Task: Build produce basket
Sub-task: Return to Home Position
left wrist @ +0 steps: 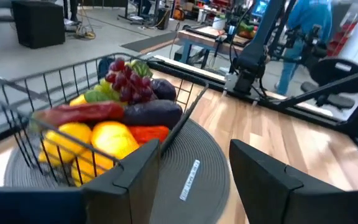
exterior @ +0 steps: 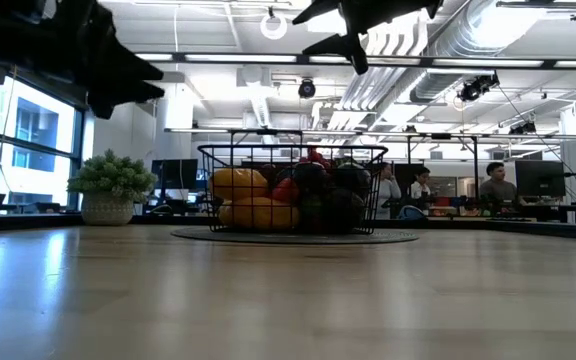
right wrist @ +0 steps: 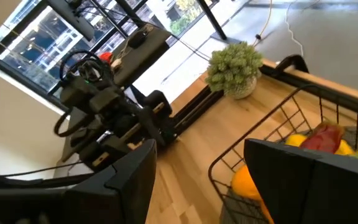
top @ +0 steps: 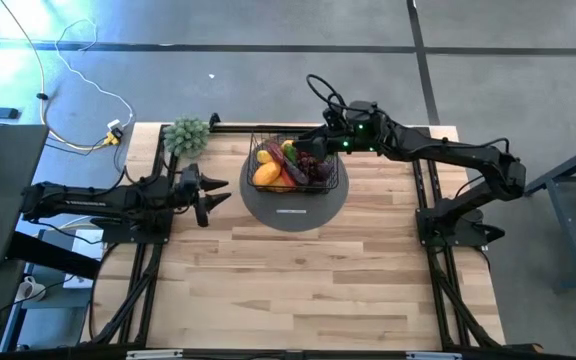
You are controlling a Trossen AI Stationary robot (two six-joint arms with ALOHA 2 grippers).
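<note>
High view, basket: the basket (top: 256, 155) stands on a grey disc (top: 298, 212) at the far middle of the table (top: 318, 290), heaped with produce (top: 278, 168)
High view, left gripper: the left gripper (top: 223, 192) hangs well above the wood just left of the disc, fingers spread, nothing between them
High view, right gripper: the right gripper (top: 310, 150) reaches in from the right and is over the basket's far right part
High view, plant: a plant (top: 186, 135) sits at the far edge, left of the basket
Low view, basket: the load rises to the rim (exterior: 293, 148), yellow pieces on the left and dark ones on the right
Low view, arms: a dark shape at top centre, above the basket, is probably the right gripper; it is clear of the produce
Low view, room: people (exterior: 498, 185) sit at desks beyond the table
Left wrist view, produce: grapes (left wrist: 126, 78) lie on top, an eggplant (left wrist: 151, 112) under them, lemons (left wrist: 110, 140) against the near wall
Left wrist view, fingers: both fingers (left wrist: 135, 177) stand wide apart and empty, just short of the basket
Right wrist view, fingers: its own fingers (right wrist: 303, 171) are parted and hold nothing, above the basket's corner
Right wrist view, beyond: the left arm and the plant show across the table
</note>
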